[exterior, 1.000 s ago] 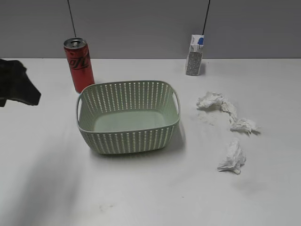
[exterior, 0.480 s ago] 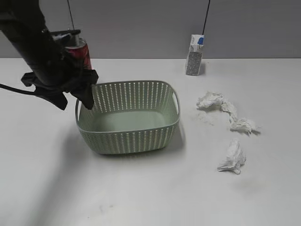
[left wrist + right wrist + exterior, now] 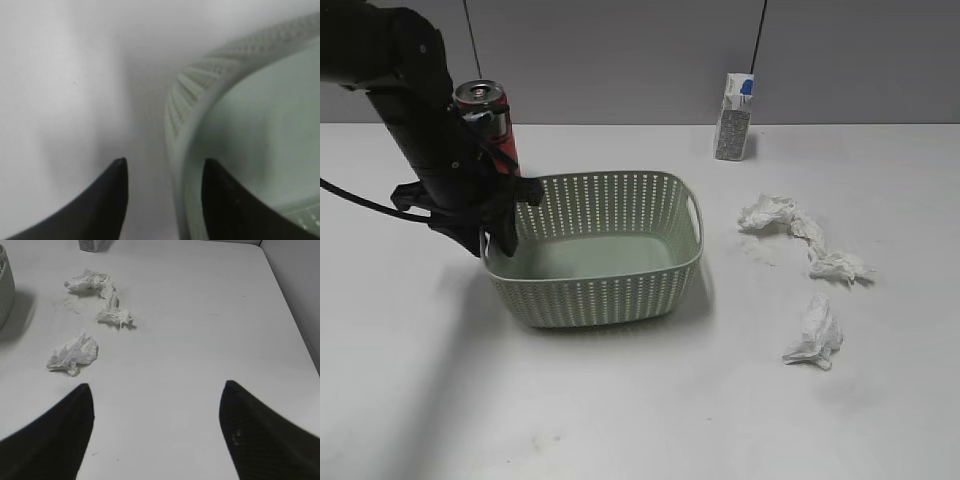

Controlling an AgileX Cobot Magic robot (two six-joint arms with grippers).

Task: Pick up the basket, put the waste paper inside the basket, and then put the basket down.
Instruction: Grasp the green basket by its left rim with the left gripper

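The pale green slotted basket [image 3: 595,250] stands on the white table, left of centre. My left gripper [image 3: 492,242] is open and straddles the basket's left rim: in the left wrist view [image 3: 164,165] one finger is outside the wall and the other inside the basket [image 3: 240,115]. The waste paper lies right of the basket: a long strung-out wad [image 3: 798,235] and a single wad [image 3: 815,335]. In the right wrist view both show, the long one [image 3: 100,295] and the single one [image 3: 72,354]. My right gripper [image 3: 156,390] is open and empty above bare table; the exterior view does not show it.
A red drink can [image 3: 487,130] stands just behind my left arm and the basket's back left corner. A small white-grey carton [image 3: 733,118] stands at the back near the wall. The table's right edge [image 3: 295,325] shows in the right wrist view.
My left arm swung in from the left edge and came down onto the basket's left rim. The basket, paper, can and carton have not moved.
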